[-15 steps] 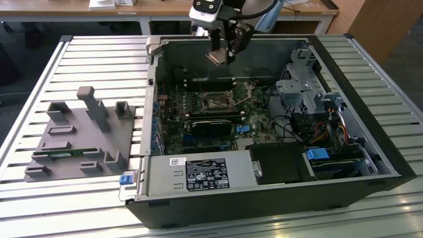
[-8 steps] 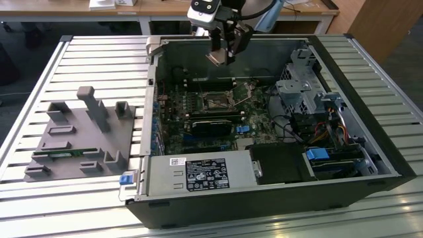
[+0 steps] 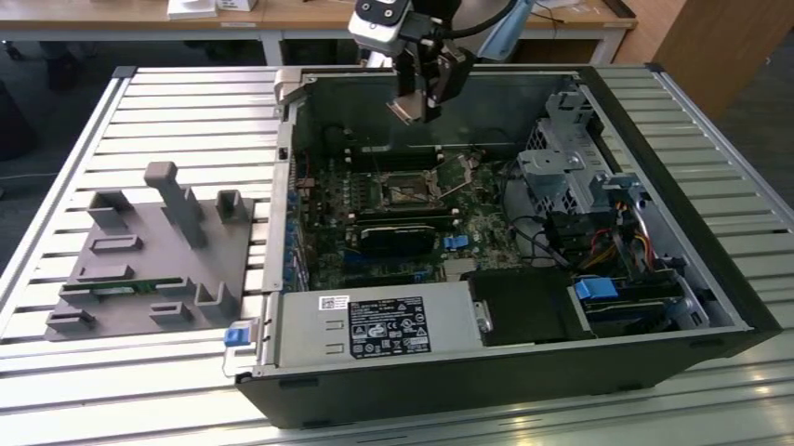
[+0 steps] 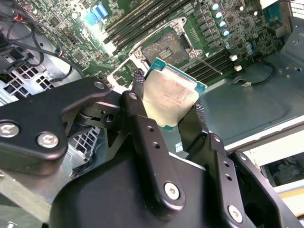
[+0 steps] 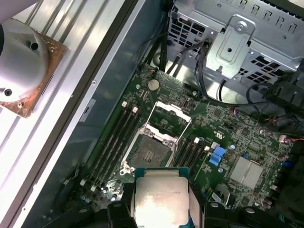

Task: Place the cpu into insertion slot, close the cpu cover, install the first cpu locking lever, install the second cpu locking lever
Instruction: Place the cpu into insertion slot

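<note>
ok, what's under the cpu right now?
The tool holds the cpu in the air above the motherboard. The open socket shows just past its edge; the board right beneath it is covered.

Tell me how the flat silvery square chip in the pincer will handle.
The small flat square chip with a silvery-grey metal top looks rigid, so it probably won't flex. Its smooth lid, pinched only at two edges by the black pincer, could slip or twist. Thin, so likely light.

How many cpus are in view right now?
1. The cpu is clamped in the gripper, held over the open case. The socket is empty; others could be hidden.
</note>
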Robot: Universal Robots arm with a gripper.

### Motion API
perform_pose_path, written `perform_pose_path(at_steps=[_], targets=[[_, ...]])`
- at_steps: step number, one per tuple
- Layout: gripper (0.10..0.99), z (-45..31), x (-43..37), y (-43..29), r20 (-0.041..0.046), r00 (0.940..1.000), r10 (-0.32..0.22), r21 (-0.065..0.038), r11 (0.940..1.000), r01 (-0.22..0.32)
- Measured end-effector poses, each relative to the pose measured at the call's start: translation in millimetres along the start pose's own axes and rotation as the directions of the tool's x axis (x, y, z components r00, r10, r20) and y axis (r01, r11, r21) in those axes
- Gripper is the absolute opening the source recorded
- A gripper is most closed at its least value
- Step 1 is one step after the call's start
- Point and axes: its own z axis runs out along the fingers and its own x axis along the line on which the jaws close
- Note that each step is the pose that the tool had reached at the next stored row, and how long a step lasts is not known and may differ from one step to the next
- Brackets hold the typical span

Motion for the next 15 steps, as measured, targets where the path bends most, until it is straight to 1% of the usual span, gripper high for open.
perform_pose_path(at_steps=[10,15], targets=[[0.537,1.0,0.1,-0.3,0.0044,0.9988,0.050,-0.001,0.9988,-0.050],[0.537,2.1,0.2,-0.5,0.0087,0.9952,0.098,-0.002,0.9952,-0.098]])
